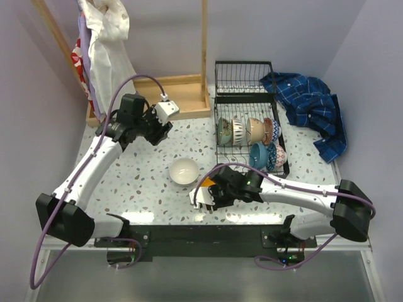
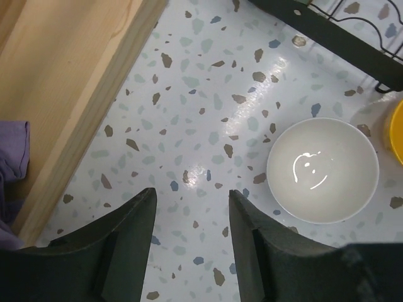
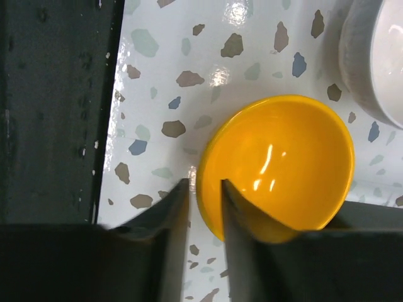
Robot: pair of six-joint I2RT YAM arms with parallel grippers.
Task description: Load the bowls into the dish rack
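Overhead view looks down from behind; both close, downward wrist views share the white bowl (image 2: pixel 322 170).

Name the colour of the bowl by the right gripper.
Bright yellow bowl, clearest in right wrist view.

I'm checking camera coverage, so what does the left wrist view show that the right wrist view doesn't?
Only the left wrist view: the open left hand, the wooden frame, a purple cloth and the dish rack edge. Only the right wrist view: the right hand, fingers either side of the yellow bowl rim, and a black plate. Both: the white bowl, the yellow bowl and the speckled table.
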